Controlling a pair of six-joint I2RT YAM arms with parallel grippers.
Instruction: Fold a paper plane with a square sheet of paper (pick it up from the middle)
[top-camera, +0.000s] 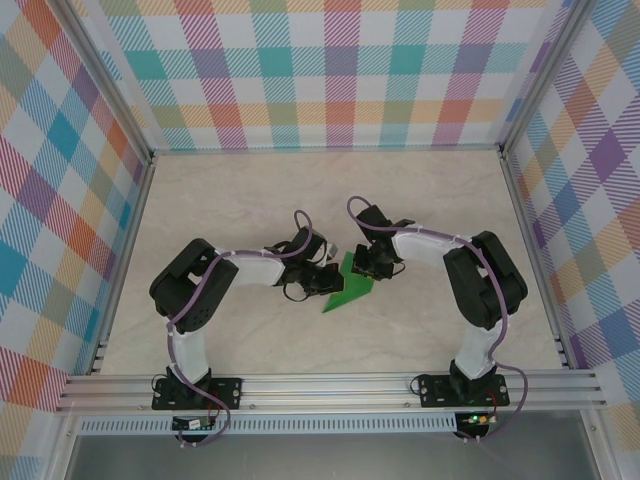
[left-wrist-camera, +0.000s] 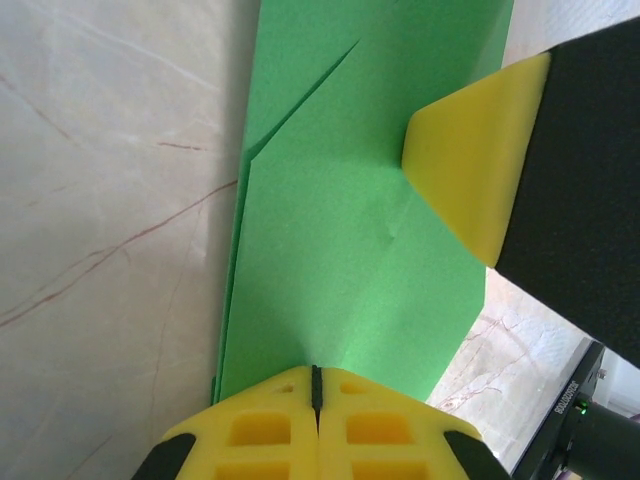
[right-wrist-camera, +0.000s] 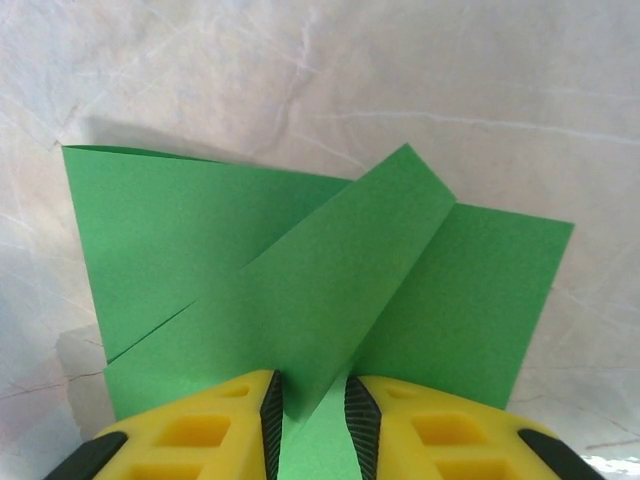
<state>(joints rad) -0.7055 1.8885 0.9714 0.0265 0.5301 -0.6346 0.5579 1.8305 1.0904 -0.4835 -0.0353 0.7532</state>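
Paper plane (top-camera: 349, 283) half-folded, green, on desk (top-camera: 250, 190) | left hand (left-wrist-camera: 316, 378) clamped on its edge | right hand (right-wrist-camera: 315, 398) narrowly apart, astride raised flap

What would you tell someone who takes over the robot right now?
Left fingers: shut, seemingly pinching the edge of the paper.
Right fingers: slightly apart, with a folded flap between them.
Paper: at the middle of the table.
Done: a few diagonal folds are in.
Left: it is not yet a plane; more folds are needed.
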